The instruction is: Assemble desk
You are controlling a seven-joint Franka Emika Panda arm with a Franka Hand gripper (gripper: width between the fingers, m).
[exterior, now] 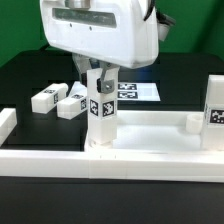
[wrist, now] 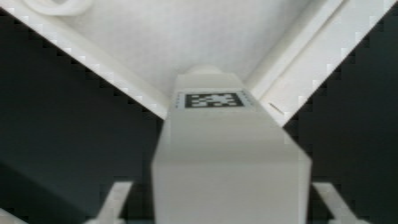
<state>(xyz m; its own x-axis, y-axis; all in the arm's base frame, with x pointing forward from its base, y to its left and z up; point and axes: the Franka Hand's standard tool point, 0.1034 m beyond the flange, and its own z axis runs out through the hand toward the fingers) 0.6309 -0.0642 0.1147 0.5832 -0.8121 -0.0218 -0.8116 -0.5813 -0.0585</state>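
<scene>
The white desk panel (exterior: 150, 132) lies flat with its raised rim up, near the front of the black table. My gripper (exterior: 98, 88) is shut on a white leg (exterior: 101, 118), held upright with its lower end at the panel's corner on the exterior view's left. A black-and-white tag faces the camera on that leg. In the wrist view the leg (wrist: 217, 150) runs between my fingers (wrist: 112, 203) down to the panel (wrist: 196, 40). Another leg (exterior: 214, 115) stands upright at the panel's corner on the exterior view's right. Two loose legs (exterior: 46, 98) (exterior: 72, 104) lie on the table.
The marker board (exterior: 138, 91) lies behind the panel. A low white border bar (exterior: 6, 124) stands on the exterior view's left, and another runs along the front (exterior: 120, 162). A small white stub (exterior: 190, 123) sits on the panel near the standing leg.
</scene>
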